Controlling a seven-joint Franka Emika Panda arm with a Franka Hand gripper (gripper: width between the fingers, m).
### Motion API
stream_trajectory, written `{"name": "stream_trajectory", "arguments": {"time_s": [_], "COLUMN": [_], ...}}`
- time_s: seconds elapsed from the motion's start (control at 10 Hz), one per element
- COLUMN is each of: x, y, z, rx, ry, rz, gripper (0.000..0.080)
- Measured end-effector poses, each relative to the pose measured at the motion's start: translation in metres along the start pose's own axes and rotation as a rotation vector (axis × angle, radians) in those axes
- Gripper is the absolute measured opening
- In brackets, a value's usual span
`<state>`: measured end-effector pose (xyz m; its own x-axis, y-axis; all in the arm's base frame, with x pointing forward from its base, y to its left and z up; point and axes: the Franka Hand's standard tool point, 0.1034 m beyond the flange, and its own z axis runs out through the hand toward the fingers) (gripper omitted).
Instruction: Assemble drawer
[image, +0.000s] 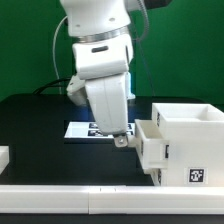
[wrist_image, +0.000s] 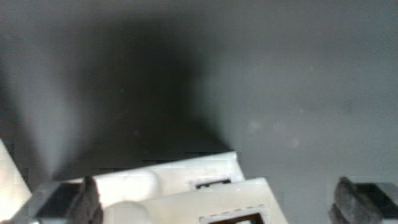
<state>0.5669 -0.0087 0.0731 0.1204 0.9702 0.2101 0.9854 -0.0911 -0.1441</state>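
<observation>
While the arm (image: 100, 45) hangs over the middle of the black table (image: 35, 125), the drawer parts sit toward the exterior view's right. The large box shell (image: 190, 140) stands upright near the front edge, its open top facing up and a black-and-white tag (image: 194, 176) on its near face. A smaller tray (image: 150, 145) juts from the shell's side toward the exterior view's left, its long axis roughly level and pointing toward the arm. Both are plain white plastic. The claw (image: 121, 138) is down at the tray's outer end; whether it touches the tray cannot be told. In the wrist view, its dark fingers (wrist_image: 68, 203) stand wide apart with white plastic (wrist_image: 187, 195) between them, gripping nothing. The marker board (image: 85, 130) lies flat behind the claw.
</observation>
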Motion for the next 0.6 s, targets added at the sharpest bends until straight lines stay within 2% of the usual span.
{"name": "stream_trajectory", "arguments": {"time_s": [0.3, 0.6], "x": [0.022, 0.023], "y": [-0.004, -0.005], "z": [0.006, 0.007], "rx": [0.008, 0.01], "ry": [0.004, 0.003], "rz": [0.027, 0.037], "gripper": [0.0649, 0.0649]}}
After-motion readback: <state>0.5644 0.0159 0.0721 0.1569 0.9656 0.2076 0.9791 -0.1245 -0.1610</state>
